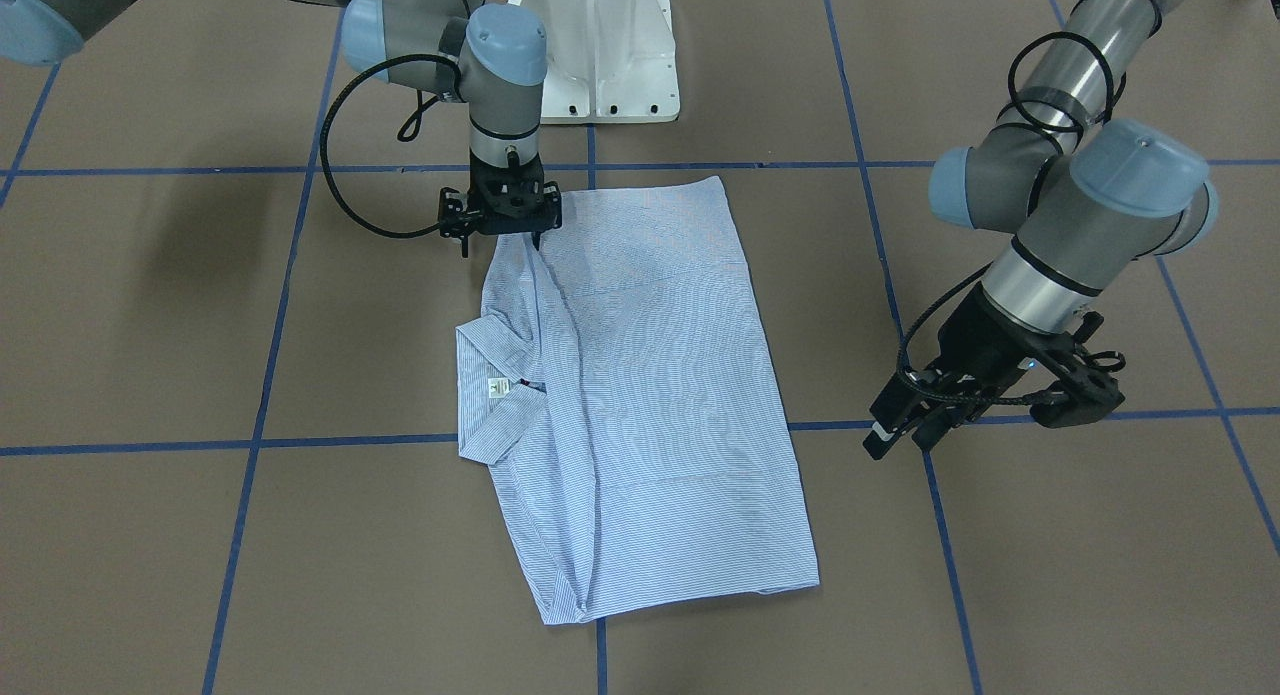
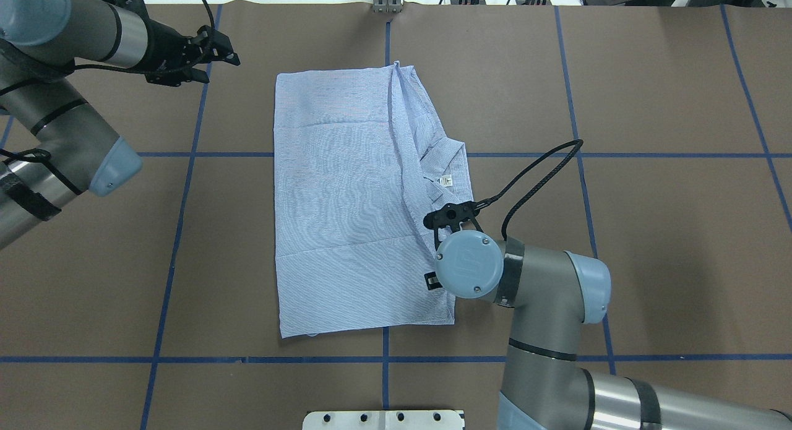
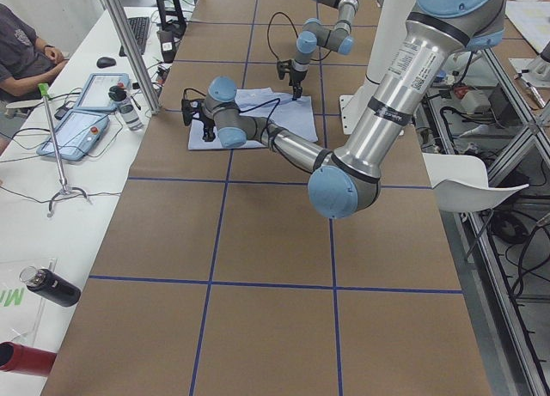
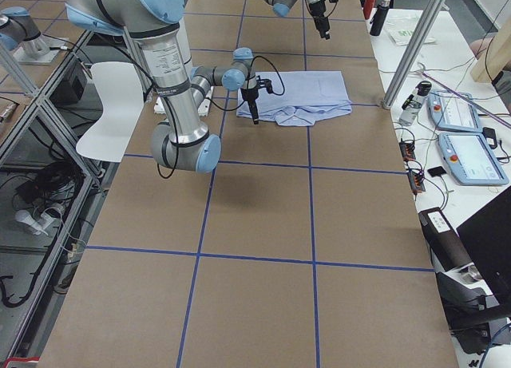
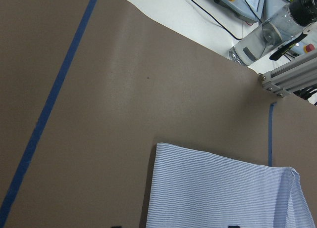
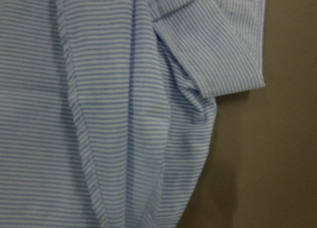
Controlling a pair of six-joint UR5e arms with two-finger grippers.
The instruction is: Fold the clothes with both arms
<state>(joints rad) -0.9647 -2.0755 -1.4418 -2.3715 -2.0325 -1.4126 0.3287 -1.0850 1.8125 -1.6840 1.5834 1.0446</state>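
Observation:
The light blue striped shirt (image 1: 650, 375) lies folded into a long rectangle on the brown table, with its collar and white neck label (image 1: 494, 388) on the robot's right side. It also shows in the overhead view (image 2: 340, 201). My right gripper (image 1: 502, 245) stands upright over the shirt's near right corner. Its fingers are apart, down at the cloth beside the collar fold (image 6: 208, 50). My left gripper (image 1: 895, 440) is open and empty. It hangs above bare table off the shirt's left side, and the overhead view (image 2: 219, 59) places it near the far left corner (image 5: 163, 154).
The white pedestal base (image 1: 600, 45) stands at the robot side of the table. Blue tape lines (image 1: 350, 442) cross the brown surface. Beyond the far edge are a metal post (image 5: 287, 77), a bottle (image 5: 262, 40) and an operator's desk with tablets (image 3: 86, 121).

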